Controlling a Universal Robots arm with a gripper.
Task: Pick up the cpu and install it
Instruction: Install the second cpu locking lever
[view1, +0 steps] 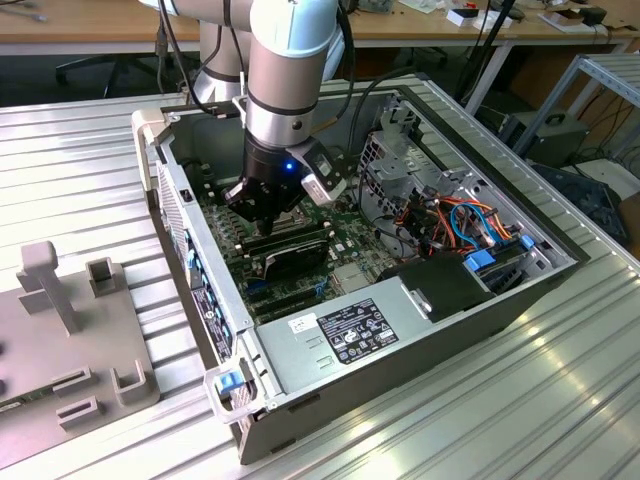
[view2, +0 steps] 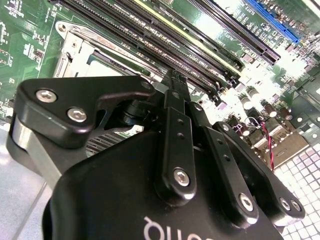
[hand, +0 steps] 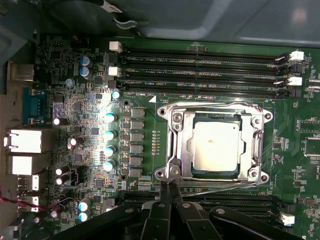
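The cpu (hand: 217, 146), a silvery-tan square chip, lies flat inside the motherboard socket, ringed by the socket's metal frame (hand: 175, 120). My gripper (hand: 170, 186) is shut, its two thin black fingers pressed together with nothing visible between them. The tips sit right at the frame's edge, beside one corner of the cpu. In the exterior view the arm reaches down into the open computer case (view1: 400, 330) and the gripper (view1: 262, 222) hangs low over the board. In the second wrist view the socket frame (view2: 70, 45) shows beyond the gripper's black linkage.
Long memory slots (hand: 200, 65) run on both sides of the socket. A row of capacitors (hand: 109, 135) and the rear ports (hand: 25, 140) lie beside it. The case also holds a power supply (view1: 360, 330) and coloured cables (view1: 460, 225). A grey fixture (view1: 70, 330) stands at the exterior view's left.
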